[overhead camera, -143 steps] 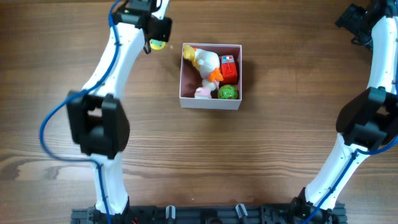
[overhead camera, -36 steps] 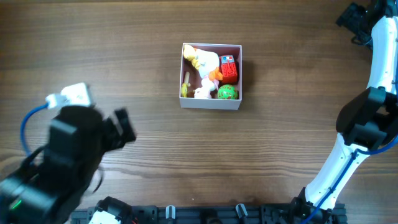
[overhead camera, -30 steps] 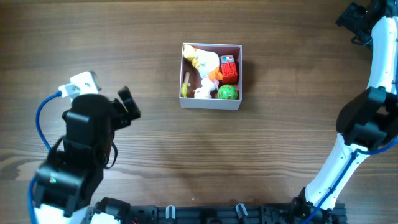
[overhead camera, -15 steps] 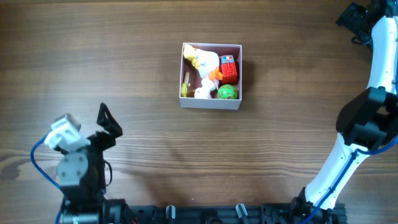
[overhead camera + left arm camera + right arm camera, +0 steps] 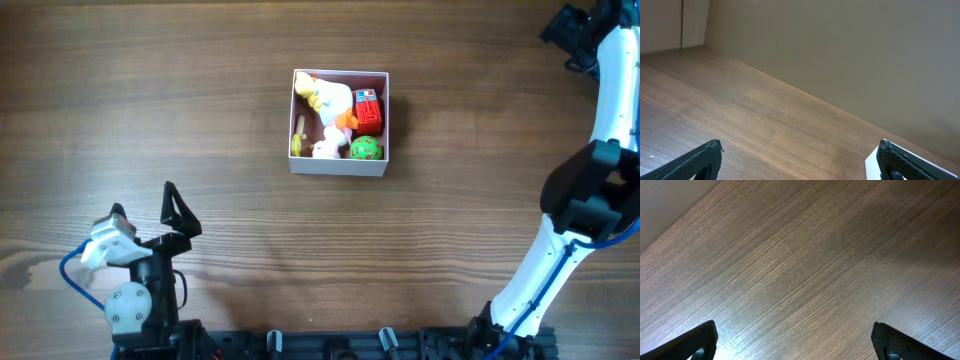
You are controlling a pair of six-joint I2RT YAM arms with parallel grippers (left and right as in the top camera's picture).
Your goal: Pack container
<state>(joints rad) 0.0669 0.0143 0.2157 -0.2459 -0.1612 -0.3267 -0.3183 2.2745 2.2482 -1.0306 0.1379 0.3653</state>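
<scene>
Overhead, the container (image 5: 338, 167) is sitting on the tabletop (image 5: 200, 100), slightly toward the far side from the arm bases. It is holding a white plush toy (image 5: 333, 98) with orange and yellow parts, a red block (image 5: 368, 110), a green ball (image 5: 366, 150) and a yellow-green piece (image 5: 297, 143) against its left wall. The left fingers (image 5: 178, 212) are hovering spread apart near the front left edge, well apart from the container, grasping nothing. The right fingers (image 5: 563, 30) are sitting at the far right corner, too dark there to read.

In the left wrist view, the left fingers (image 5: 702, 159) are standing wide, released, over bare wood.

In the right wrist view, the right fingers (image 5: 700, 339) are likewise gaping wide, empty, above bare tabletop.
</scene>
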